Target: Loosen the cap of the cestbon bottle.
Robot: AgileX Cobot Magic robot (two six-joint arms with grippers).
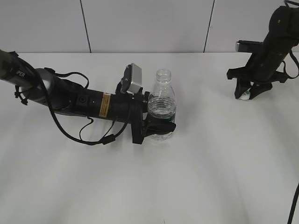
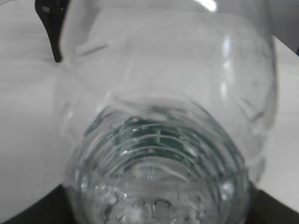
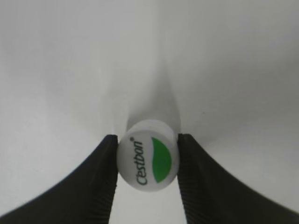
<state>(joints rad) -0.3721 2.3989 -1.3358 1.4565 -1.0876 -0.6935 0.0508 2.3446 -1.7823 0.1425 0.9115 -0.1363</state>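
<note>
Cap point(image 3: 148, 159), already off, sits between the right gripper point(image 1: 248, 94) fingers, low over the desk point(image 1: 210, 163), well right of the upright cestbon bottle point(image 1: 162, 109), whose open neck points up; left gripper point(image 1: 156, 126) clamps its lower body.

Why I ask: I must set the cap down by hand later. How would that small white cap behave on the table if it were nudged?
The cap looks small, thin plastic, so probably very light and easily flicked. Its round rim suggests it could roll if tipped on edge. Between the right gripper's fingers it seems rigid, not squashed.
</note>
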